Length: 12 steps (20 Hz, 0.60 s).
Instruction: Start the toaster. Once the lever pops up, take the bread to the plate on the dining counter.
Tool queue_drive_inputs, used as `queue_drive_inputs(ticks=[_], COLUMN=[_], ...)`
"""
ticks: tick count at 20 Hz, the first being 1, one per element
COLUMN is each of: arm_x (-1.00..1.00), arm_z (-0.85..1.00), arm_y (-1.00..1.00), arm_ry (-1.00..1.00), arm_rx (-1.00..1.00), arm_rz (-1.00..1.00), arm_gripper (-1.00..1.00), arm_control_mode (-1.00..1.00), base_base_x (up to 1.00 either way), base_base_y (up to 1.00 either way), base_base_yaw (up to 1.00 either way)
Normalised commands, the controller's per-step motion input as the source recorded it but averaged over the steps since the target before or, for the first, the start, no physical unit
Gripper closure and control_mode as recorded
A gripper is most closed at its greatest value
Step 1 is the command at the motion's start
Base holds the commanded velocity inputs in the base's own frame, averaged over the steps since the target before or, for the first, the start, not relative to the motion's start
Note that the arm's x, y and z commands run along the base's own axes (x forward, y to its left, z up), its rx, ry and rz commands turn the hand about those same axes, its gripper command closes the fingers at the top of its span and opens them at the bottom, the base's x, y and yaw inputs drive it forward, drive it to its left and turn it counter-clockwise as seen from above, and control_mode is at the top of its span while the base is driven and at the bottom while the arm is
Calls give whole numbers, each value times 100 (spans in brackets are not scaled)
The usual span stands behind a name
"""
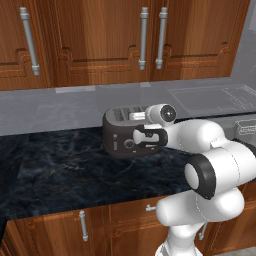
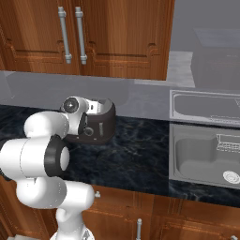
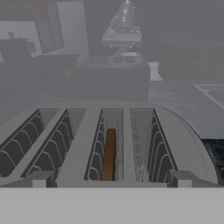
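Observation:
The dark grey toaster (image 1: 119,134) (image 2: 102,119) stands on the black counter under the wall cabinets. In the hand view I look down on its four slots (image 3: 87,144). The thin brown bread (image 3: 109,153) stands low inside the third slot from the left. My gripper (image 1: 150,136) (image 2: 84,124) (image 3: 111,179) hovers at the toaster's front edge, just above its face. It is open, with the fingertips (image 3: 39,178) wide apart and nothing between them. The plate and the dining counter are out of view.
The black marbled counter (image 1: 70,170) stretches left and forward of the toaster. A steel sink (image 2: 206,154) lies to the right, with a rack (image 1: 247,127) inside it. Wooden wall cabinets (image 1: 100,40) hang above the grey backsplash.

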Motion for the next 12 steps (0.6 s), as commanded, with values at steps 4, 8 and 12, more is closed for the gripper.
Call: queue_drive_inputs(ticks=[4,8,12], arm_x=[0,0,0], arm_z=[0,0,0], arm_y=[0,0,0], arm_ry=[0,0,0], arm_rx=[0,0,0], arm_rz=[0,0,0], arm_gripper=[-100,-100,-100], arm_control_mode=[-100,-100,-100], base_base_x=[0,0,0], base_base_y=[0,0,0], base_base_yaw=[0,0,0])
